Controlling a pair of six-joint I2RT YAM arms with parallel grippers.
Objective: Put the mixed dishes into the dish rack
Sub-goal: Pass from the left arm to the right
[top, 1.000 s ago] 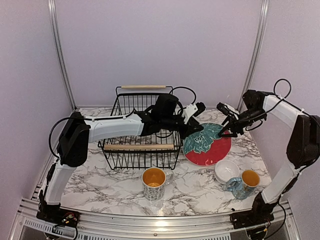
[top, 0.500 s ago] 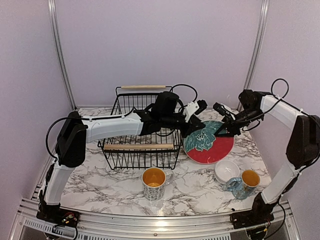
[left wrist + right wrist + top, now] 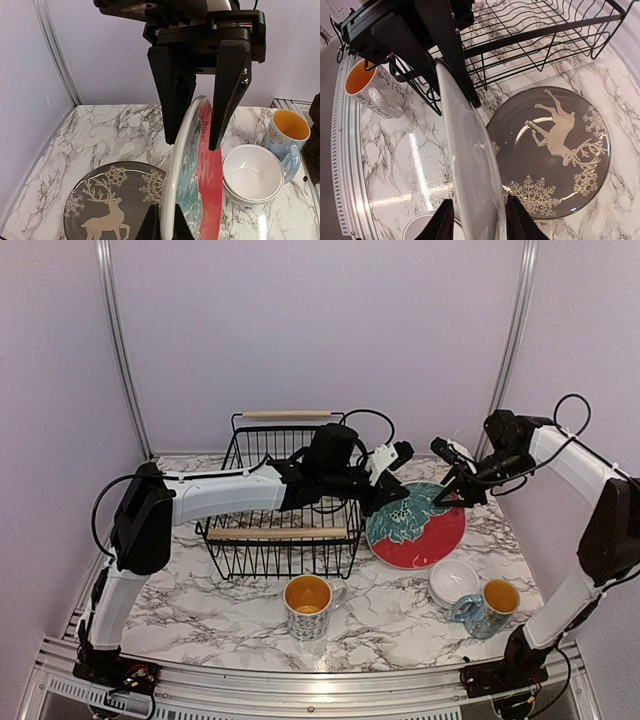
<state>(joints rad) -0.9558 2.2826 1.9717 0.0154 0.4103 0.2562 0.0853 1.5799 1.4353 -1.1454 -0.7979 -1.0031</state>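
Red and teal up on edge, and it's a two-handed job! The red plate (image 3: 418,528) stands tilted just right of the dish rack (image 3: 280,534), with its leaf face towards the near side.

The left gripper (image 3: 388,494) is clamped on the plate's left rim. In its own wrist view, the fingertips (image 3: 150,226) pinch the edge between them. The right gripper (image 3: 450,496) straddles the opposite rim, one finger on the red face and one on the white back, but it is still closing and not yet clamped on the plate.

So what has changed over the last second? Very little for the plate, which has barely budged. The left arm has held its pose, while the right wrist has lifted and drifted a touch to the right.

That looks like steadying or re-gripping rather than carrying, so the loading itself has yet to begin. The rack shows no dishes in it.

Under the raised plate, the dark grey reindeer plate (image 3: 112,205) lies flat on the marble. The white bowls (image 3: 453,580) and the blue mug (image 3: 490,606) wait near right, and the other mug (image 3: 308,606) sits in front of the rack. Whether the red plate's lower edge is touching anything, the views don't tell.
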